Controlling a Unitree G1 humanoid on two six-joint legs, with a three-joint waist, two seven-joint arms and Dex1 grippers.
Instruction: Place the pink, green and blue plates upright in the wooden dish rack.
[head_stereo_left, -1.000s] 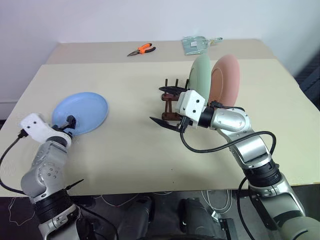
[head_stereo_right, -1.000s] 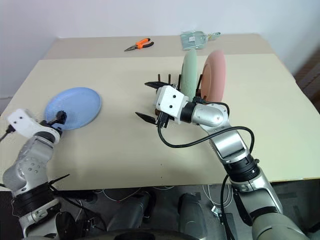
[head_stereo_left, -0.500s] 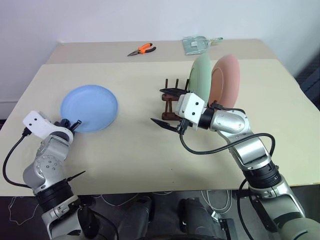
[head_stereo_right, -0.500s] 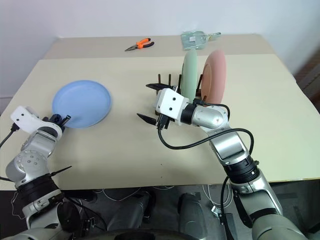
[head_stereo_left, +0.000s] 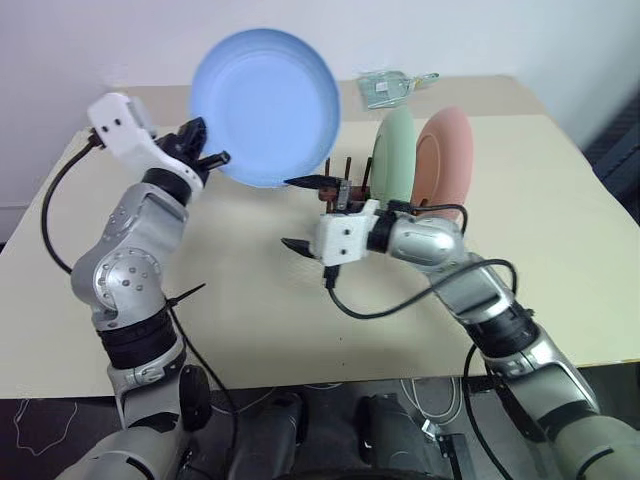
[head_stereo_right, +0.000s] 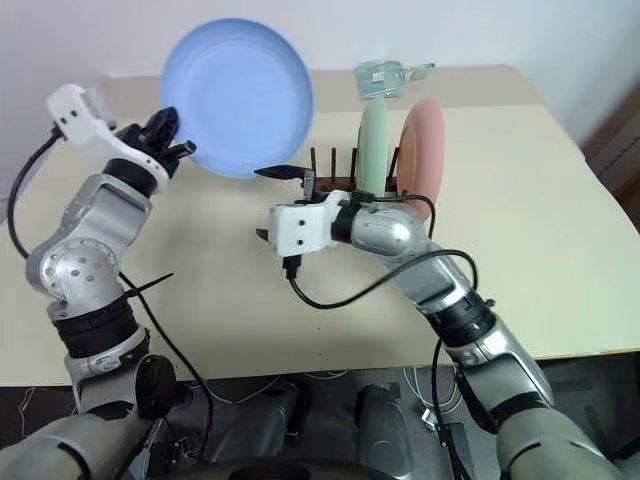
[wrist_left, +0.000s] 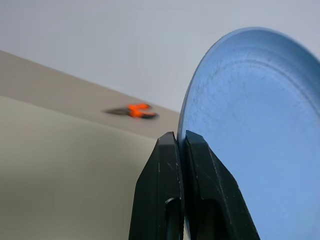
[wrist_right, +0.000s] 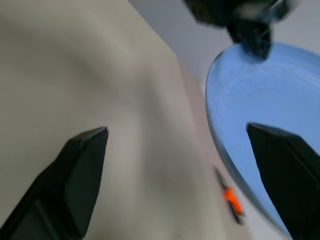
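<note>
Head stereo downward; two wrist close-ups

Beige table (head_stereo_left: 560, 200), made of 2 joined tops. Directly on it: wooden dish rack (head_stereo_left: 345, 195) near the middle. Orange-handled pliers (wrist_left: 134, 111) and clear packet (head_stereo_left: 392, 88) at the far side.

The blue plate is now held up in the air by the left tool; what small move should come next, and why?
Probably bring the blue plate a little nearer the open right tool, so it can take the lower rim. The left tool is shut on the plate's edge, and the wooden dish rack has free pegs beside the green plate and the pink plate.
</note>
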